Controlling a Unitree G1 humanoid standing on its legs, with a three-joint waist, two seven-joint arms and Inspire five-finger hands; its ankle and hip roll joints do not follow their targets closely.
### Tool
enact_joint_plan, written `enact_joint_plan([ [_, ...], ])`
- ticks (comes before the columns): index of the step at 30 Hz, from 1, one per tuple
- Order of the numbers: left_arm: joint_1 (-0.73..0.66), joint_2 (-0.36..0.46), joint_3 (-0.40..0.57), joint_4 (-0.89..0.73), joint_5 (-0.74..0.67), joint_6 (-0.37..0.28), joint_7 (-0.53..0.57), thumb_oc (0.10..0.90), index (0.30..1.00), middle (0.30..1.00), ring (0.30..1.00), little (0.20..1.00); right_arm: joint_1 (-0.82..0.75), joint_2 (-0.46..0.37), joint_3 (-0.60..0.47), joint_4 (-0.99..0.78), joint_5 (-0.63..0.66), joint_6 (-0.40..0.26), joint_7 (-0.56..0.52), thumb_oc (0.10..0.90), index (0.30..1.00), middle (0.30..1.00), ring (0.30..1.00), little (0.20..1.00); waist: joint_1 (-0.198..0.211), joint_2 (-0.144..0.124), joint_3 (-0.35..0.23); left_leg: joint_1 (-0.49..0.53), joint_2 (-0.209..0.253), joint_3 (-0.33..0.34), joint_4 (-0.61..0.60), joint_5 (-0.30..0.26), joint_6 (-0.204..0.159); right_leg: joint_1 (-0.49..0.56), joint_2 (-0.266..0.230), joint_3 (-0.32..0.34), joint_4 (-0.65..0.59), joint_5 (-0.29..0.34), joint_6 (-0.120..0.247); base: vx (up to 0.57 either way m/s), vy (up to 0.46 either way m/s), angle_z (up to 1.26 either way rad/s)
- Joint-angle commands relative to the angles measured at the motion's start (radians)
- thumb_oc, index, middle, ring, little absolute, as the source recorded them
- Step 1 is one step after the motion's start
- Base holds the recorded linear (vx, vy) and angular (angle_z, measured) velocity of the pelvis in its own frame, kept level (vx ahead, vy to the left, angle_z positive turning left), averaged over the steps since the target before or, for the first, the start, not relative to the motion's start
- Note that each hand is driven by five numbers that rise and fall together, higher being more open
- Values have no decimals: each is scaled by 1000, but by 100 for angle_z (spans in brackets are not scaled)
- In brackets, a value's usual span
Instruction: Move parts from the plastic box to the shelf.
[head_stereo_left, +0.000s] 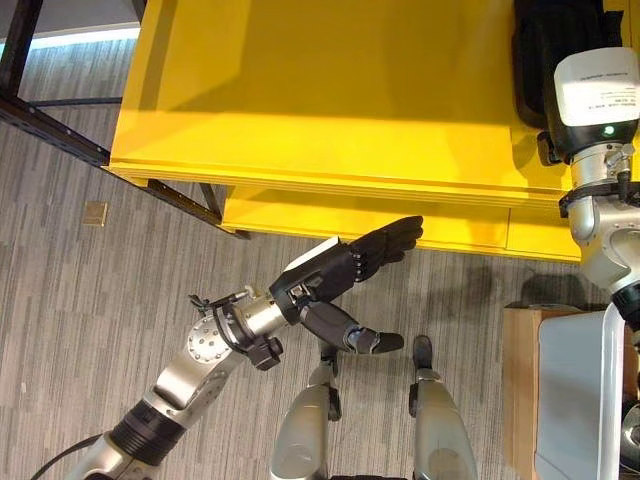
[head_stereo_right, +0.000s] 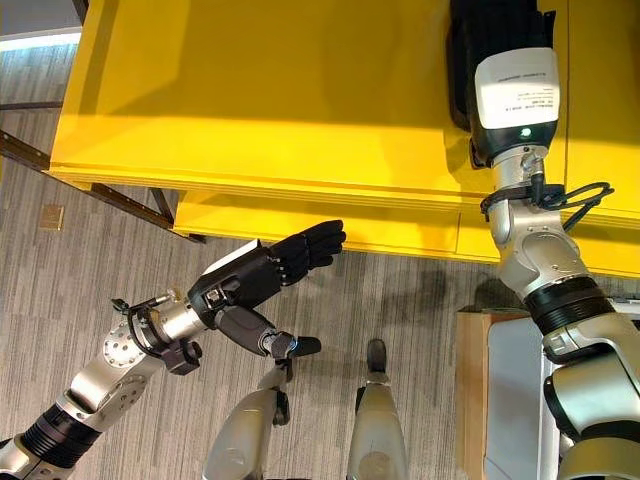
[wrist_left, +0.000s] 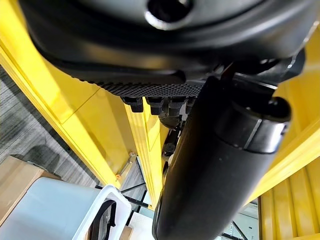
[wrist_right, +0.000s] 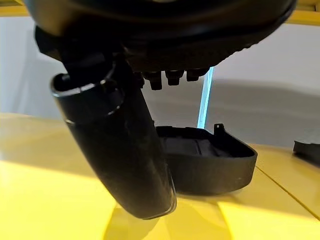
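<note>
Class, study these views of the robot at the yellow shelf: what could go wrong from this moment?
The right hand is over the black part lying on the yellow shelf; pulling back, it might drag or nudge the part.

The open left hand is close to the shelf's front edge and could bump it if raised.

One yellow shelf spans the upper part of the frame, with two yellow levels showing, one under the other. One black moulded part lies on it, and the edge of a second dark piece shows at far right. One white plastic box sits at lower right on one wooden stand. One small tan square lies on the floor at left.
</note>
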Motion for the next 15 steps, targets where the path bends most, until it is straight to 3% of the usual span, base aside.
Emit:
enact_joint_plan([
  [1,-6,-45,7,-159,-73,-88,-6,900,1000,1000,1000,1000,-94,-47,-38,-87,-26,-5,-35,900,1000,1000,1000,1000,-3,10,-75,-12,8,-13,91,-172,-5,15,42,-44,62,-142,-82,0,0,0],
  [5,-3,-49,9,-163,-69,-86,-3,900,1000,1000,1000,1000,-85,-38,-44,-101,-3,-6,-63,900,1000,1000,1000,1000,-6,11,-74,-7,6,-11,87,-172,-3,19,42,-40,58,-139,-82,2,20,-5],
  [9,-4,-50,9,-171,-72,-89,-4,900,1000,1000,1000,1000,-76,-21,-75,-146,18,-54,-132,900,1000,1000,1000,1000,-10,14,-79,1,4,-7,79,-172,-2,24,42,-36,47,-136,-80,3,22,-1],
  [15,2,-72,18,-202,-68,-83,26,900,1000,1000,1000,1000,-6,60,-170,-371,87,-89,-139,900,1000,1000,1000,1000,-29,22,-87,27,-1,1,64,-176,0,40,42,-24,29,-132,-80,17,65,-3],
])
